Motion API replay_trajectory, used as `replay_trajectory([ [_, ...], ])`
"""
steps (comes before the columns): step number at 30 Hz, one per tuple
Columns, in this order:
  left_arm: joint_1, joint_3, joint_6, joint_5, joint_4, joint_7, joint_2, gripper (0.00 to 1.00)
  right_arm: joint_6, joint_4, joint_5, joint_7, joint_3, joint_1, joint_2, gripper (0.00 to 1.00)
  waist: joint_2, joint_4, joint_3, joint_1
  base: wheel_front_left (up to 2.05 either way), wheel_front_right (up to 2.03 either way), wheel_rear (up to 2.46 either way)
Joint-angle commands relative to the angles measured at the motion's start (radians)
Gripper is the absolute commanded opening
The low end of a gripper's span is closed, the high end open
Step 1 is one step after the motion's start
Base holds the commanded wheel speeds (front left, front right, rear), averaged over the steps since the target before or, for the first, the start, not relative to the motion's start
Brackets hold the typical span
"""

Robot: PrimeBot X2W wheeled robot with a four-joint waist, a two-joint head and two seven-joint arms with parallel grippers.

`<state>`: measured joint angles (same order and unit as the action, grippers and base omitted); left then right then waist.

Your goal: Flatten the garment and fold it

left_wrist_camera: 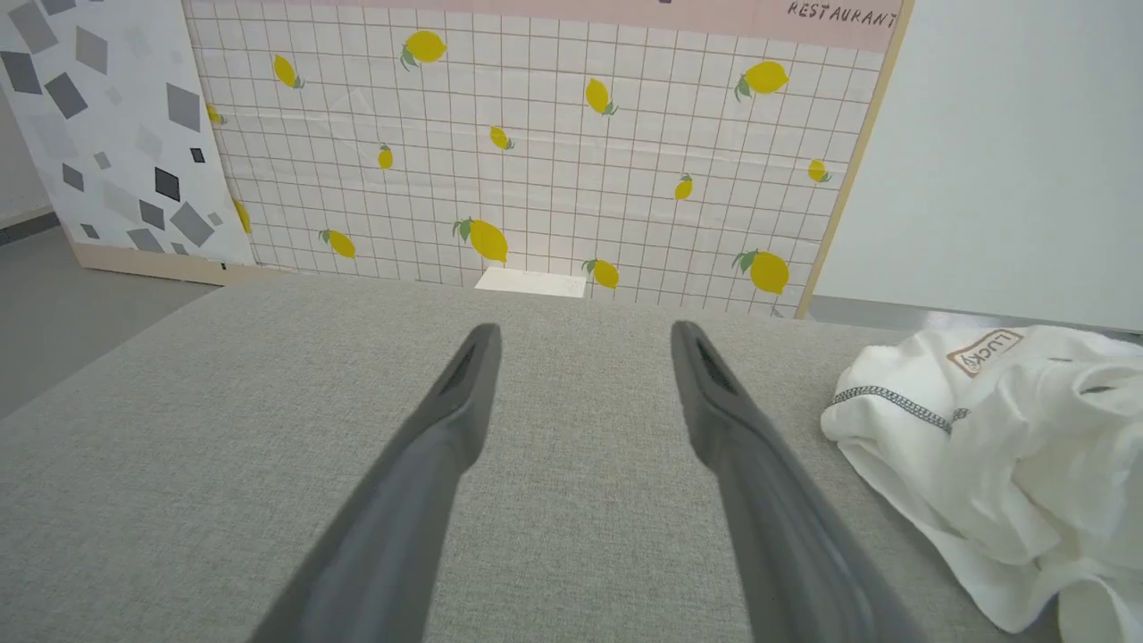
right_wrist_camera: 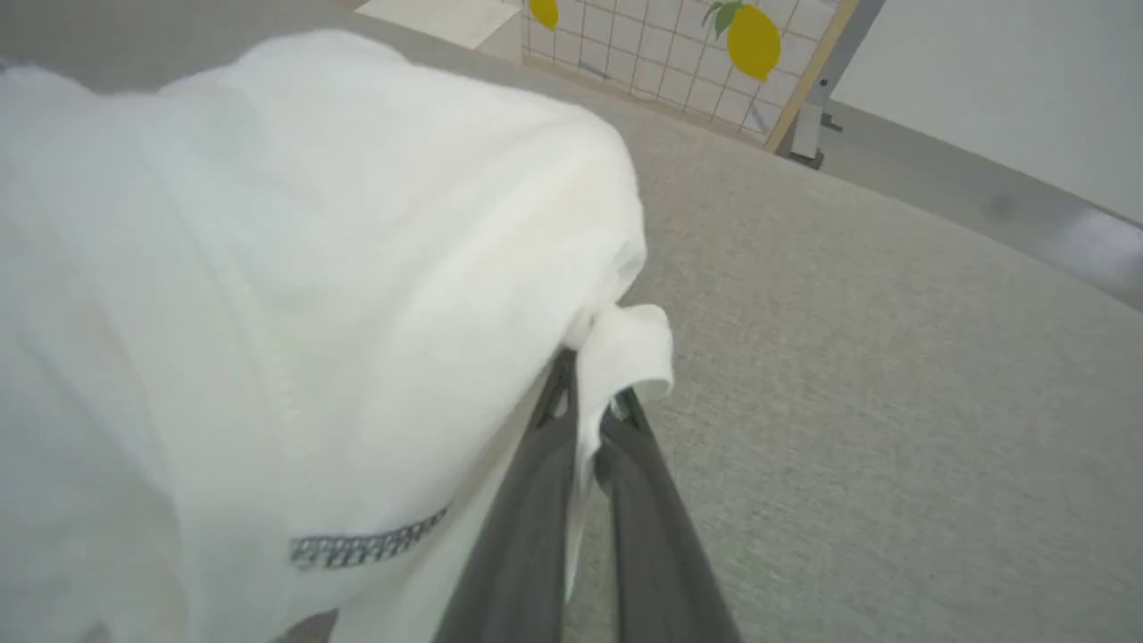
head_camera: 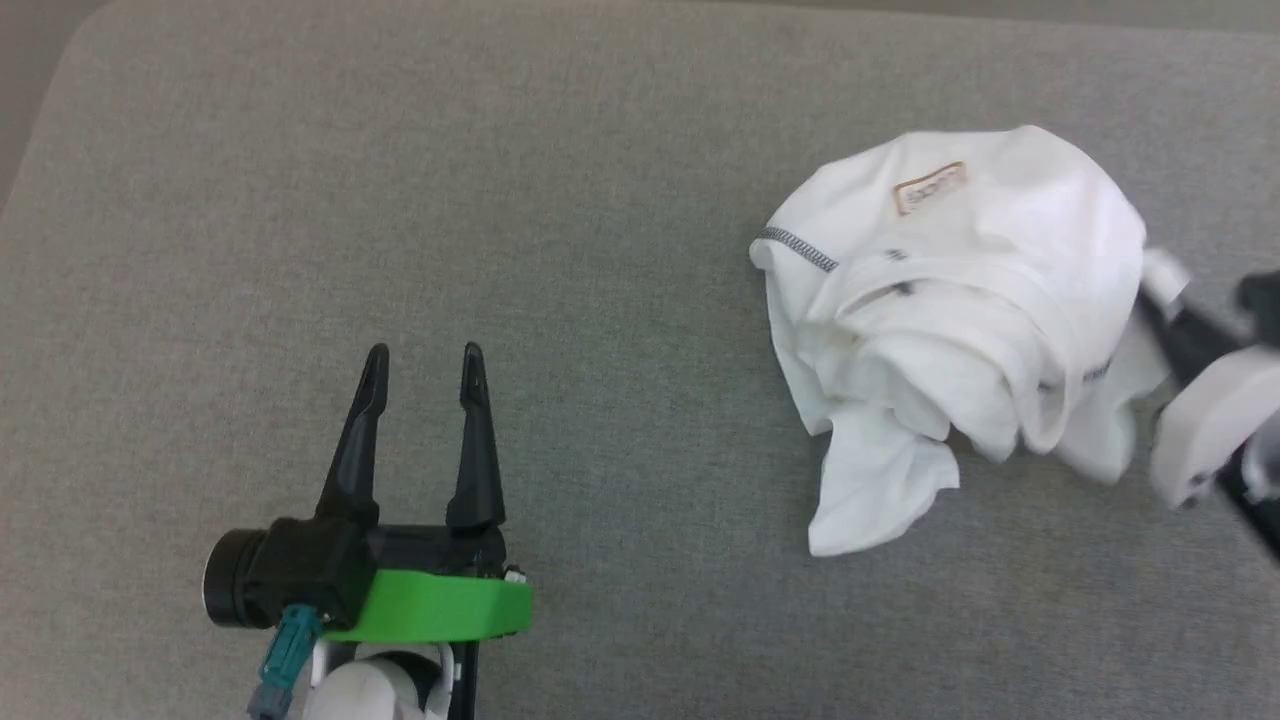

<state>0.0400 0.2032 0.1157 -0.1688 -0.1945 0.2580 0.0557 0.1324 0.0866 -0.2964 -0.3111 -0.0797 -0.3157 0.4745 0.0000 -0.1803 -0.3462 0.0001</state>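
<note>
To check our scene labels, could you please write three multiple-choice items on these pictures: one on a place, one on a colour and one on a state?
1. In the head view, where on the grey woven-fabric surface does the crumpled white thin-fabric T-shirt lie?
A) far left B) dead centre C) right side

2. What colour is the plastic band behind the left hand?
A) red B) green C) yellow

3. The right hand is:
A) shut on a T-shirt fold B) wide open C) shut on nothing

Answers:
1 C: the shirt lies right of the middle.
2 B: the band is bright green.
3 A: the right wrist view shows white cloth pinched between the closed fingers.
</note>
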Motion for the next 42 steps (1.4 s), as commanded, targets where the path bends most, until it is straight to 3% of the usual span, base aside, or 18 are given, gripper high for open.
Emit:
replay_trajectory([
  [1, -0.013, -0.007, 0.002, -0.005, 0.002, 0.004, -0.005, 1.00, -0.002, -0.021, 0.011, 0.012, 0.037, -0.034, 0.014, 0.00, 0.0000, 0.039, 0.059, -0.0001, 0.00, 0.00, 0.00],
  [9, -0.059, -0.034, -0.012, -0.004, 0.004, 0.004, -0.005, 1.00, -0.002, -0.085, 0.091, -0.047, 0.304, 0.061, 0.021, 0.00, 0.0000, 0.064, 0.123, -0.0001, 0.00, 0.00, 0.00],
  [16, -0.071, -0.040, -0.027, 0.003, 0.009, 0.004, -0.005, 1.00, -0.002, 0.004, 0.149, -0.045, 0.490, 0.290, -0.078, 0.00, 0.0000, 0.056, 0.127, -0.0001, 0.00, 0.00, 0.00],
  [17, -0.071, -0.042, -0.029, 0.005, 0.010, 0.004, -0.005, 1.00, -0.002, 0.016, 0.155, -0.035, 0.495, 0.304, -0.090, 0.25, 0.0000, 0.056, 0.127, -0.0001, 0.00, 0.00, 0.00],
  [18, -0.072, -0.043, -0.030, 0.006, 0.011, 0.004, -0.005, 1.00, -0.002, 0.026, 0.162, -0.020, 0.499, 0.314, -0.103, 0.87, 0.0000, 0.057, 0.128, -0.0001, 0.00, 0.00, 0.00],
  [19, -0.073, -0.044, -0.031, 0.008, 0.012, 0.004, -0.005, 1.00, -0.002, 0.034, 0.166, -0.009, 0.503, 0.315, -0.115, 1.00, 0.0000, 0.058, 0.129, -0.0001, 0.00, 0.00, 0.00],
  [23, -0.075, -0.049, -0.033, 0.014, 0.014, 0.004, -0.005, 1.00, -0.002, 0.016, 0.144, 0.049, 0.473, 0.272, -0.148, 1.00, 0.0000, 0.065, 0.133, -0.0001, 0.00, 0.00, 0.00],
  [27, -0.072, -0.046, -0.034, 0.014, 0.015, 0.004, -0.005, 1.00, -0.002, -0.083, 0.083, 0.068, 0.367, 0.202, -0.130, 1.00, 0.0000, 0.069, 0.134, -0.0001, 0.00, 0.00, 0.00],
  [34, -0.056, -0.020, -0.028, -0.003, 0.017, 0.004, -0.005, 1.00, -0.002, -0.236, -0.035, -0.035, 0.101, 0.123, -0.056, 1.00, 0.0000, 0.043, 0.116, -0.0001, 0.00, 0.00, 0.00],
  [42, -0.039, 0.002, -0.019, -0.016, 0.021, 0.004, -0.005, 1.00, -0.002, -0.170, -0.105, -0.157, -0.107, 0.074, 0.037, 1.00, 0.0000, -0.024, 0.073, -0.0001, 0.00, 0.00, 0.00],
])
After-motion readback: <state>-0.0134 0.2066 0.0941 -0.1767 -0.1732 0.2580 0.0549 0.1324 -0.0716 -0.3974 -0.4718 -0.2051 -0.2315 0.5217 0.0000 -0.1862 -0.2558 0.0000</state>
